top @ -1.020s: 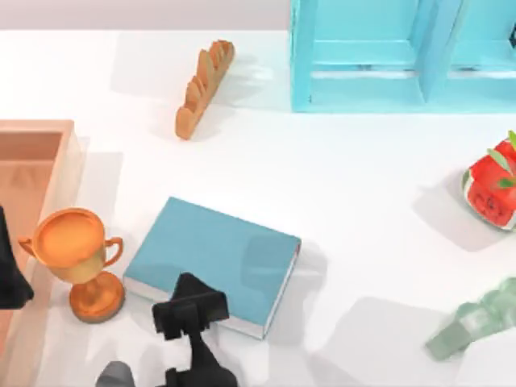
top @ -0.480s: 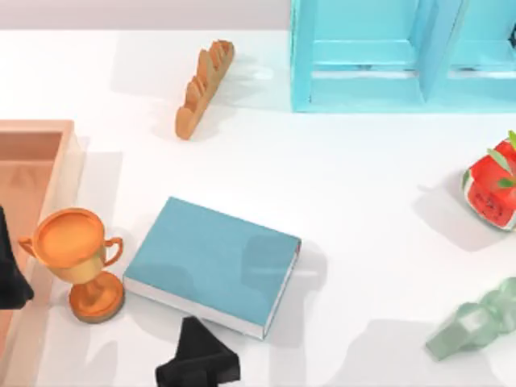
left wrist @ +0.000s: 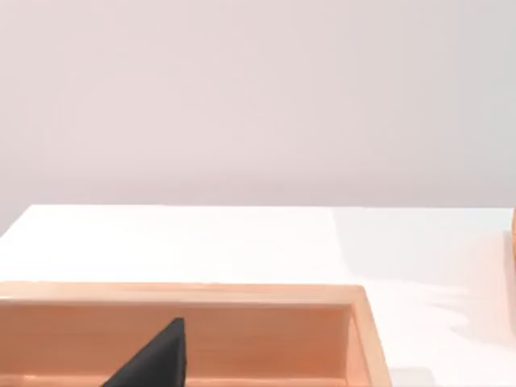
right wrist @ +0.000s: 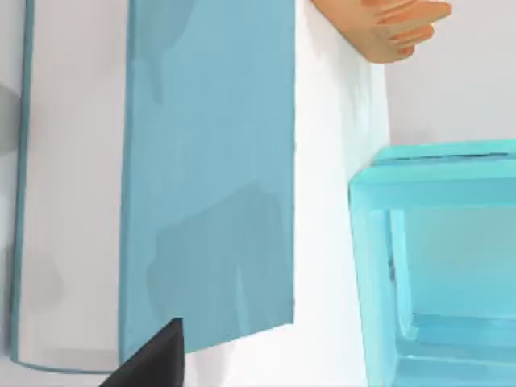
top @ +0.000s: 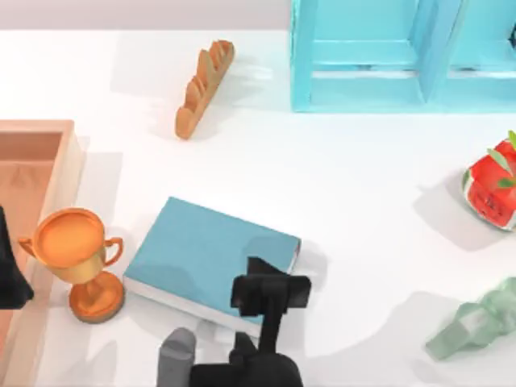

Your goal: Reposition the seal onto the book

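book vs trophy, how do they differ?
The book is teal-blue, flat and lying closed; the trophy is orange, upright on a round base. The book covers far more table than the trophy. Both sit at the table's near-left part, close together.

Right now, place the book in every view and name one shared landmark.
Top view: book lower centre, right gripper over its corner.
Right wrist view: book's teal cover, close up, next to the shelf.
Left wrist view: faces the wooden tray instead.
Shared landmark: light-blue shelf.
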### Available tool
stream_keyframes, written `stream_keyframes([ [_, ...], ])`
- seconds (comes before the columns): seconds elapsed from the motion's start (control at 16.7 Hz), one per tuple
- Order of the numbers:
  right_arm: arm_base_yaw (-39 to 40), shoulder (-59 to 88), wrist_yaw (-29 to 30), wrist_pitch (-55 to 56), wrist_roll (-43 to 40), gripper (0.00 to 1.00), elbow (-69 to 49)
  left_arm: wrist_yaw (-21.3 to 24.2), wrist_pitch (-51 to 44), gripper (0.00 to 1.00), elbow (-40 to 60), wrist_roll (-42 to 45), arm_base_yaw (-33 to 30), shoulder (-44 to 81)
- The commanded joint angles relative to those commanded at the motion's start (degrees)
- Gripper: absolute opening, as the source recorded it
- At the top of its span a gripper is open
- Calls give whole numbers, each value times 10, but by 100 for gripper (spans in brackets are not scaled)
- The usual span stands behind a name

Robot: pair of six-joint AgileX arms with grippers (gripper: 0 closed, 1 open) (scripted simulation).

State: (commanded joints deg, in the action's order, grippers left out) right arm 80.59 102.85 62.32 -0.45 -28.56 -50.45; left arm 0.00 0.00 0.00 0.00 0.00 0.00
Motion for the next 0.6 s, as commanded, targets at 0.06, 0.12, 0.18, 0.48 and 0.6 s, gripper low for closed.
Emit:
stream_keyframes([
  [0.06,-32,-38,-25,0,12,100,21,0,0,100,0,0,0,0],
  [0.12,-67,-82,-53,0,24,100,43,0,0,100,0,0,0,0],
  [0.18,-105,-131,-82,0,37,100,66,0,0,100,0,0,0,0],
  [0.48,-325,-430,-241,1,106,100,191,0,0,100,0,0,0,0],
  [0.6,-418,-559,-309,2,136,100,245,0,0,100,0,0,0,0],
])
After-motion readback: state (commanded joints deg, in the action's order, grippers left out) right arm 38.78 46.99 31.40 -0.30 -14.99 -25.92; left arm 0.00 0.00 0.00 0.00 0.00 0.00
